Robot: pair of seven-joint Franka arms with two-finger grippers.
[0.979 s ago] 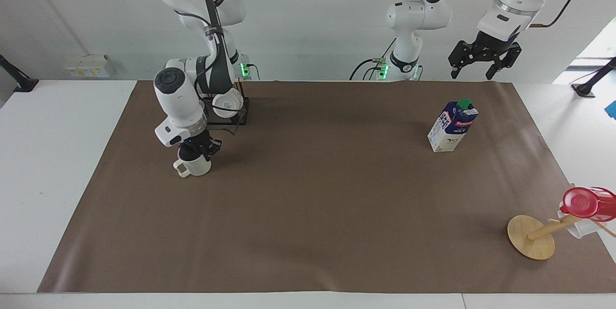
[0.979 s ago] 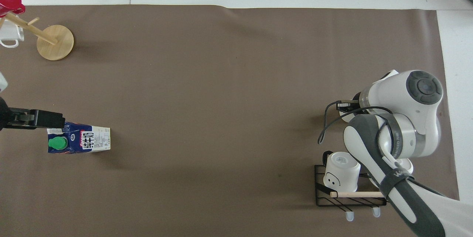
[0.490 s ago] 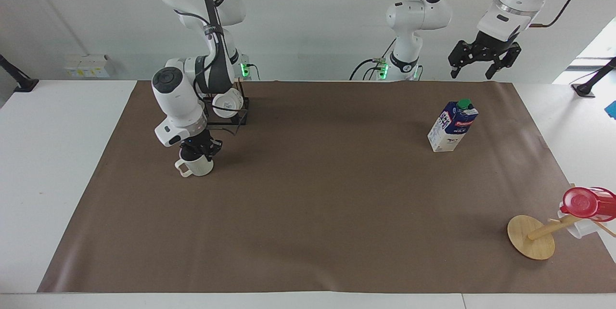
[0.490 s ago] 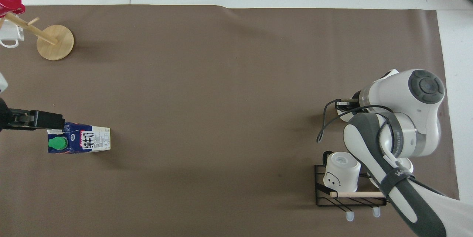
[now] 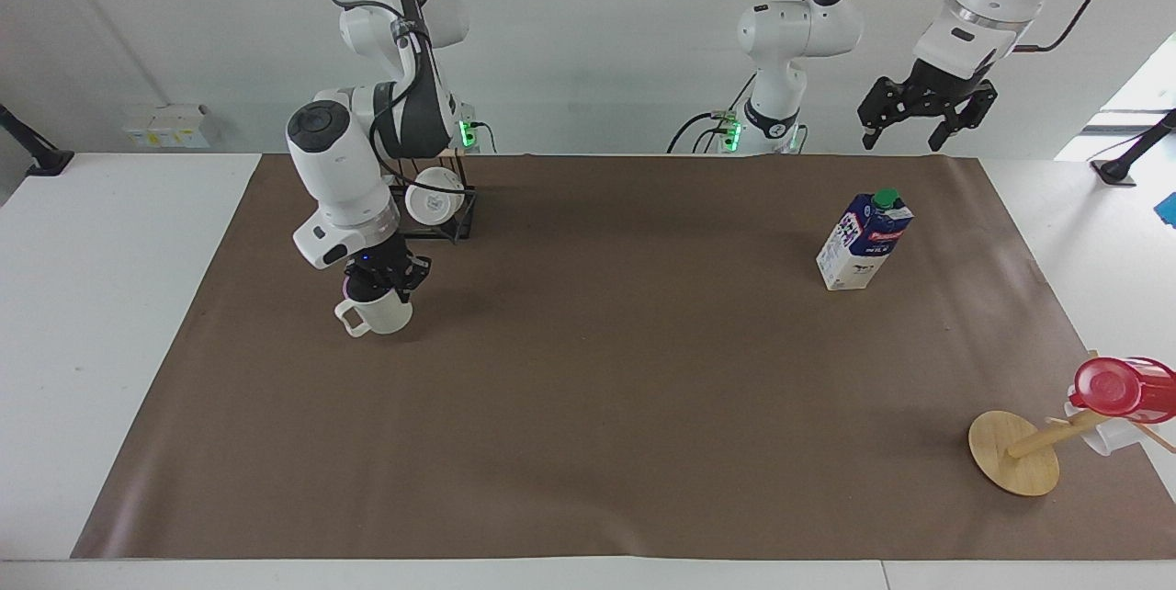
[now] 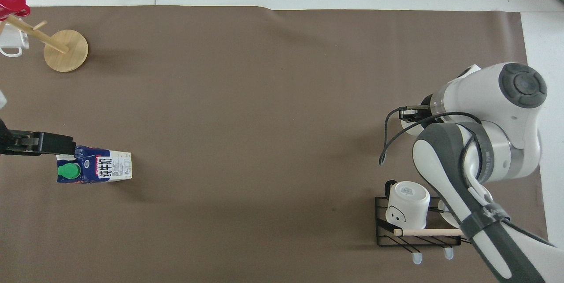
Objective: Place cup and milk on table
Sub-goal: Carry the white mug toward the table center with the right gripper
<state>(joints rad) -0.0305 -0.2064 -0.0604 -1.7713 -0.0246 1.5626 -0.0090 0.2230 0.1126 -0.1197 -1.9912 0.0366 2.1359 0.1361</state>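
The cream cup [image 5: 377,316] is upright with its handle toward the right arm's end of the table. It is low over, or just touching, the brown paper sheet [image 5: 597,369] on the white table [image 5: 110,296]. My right gripper [image 5: 386,280] reaches down from above and is shut on its rim. In the overhead view the right arm hides most of the cup [image 6: 410,129]. The milk carton [image 5: 864,241] stands upright on the paper toward the left arm's end and also shows in the overhead view [image 6: 94,170]. My left gripper [image 5: 900,147] is open and empty, raised over the paper's edge beside the milk.
A black wire rack [image 5: 450,221] with white mugs [image 6: 407,206] stands nearer to the robots than the cup. A tilted wooden mug tree [image 5: 1015,452] with a red cup [image 5: 1121,388] and a white mug [image 6: 11,42] is at the left arm's end.
My right gripper has risen a little with the cup and shifted slightly toward the middle of the table. The left gripper and the milk have stayed in place.
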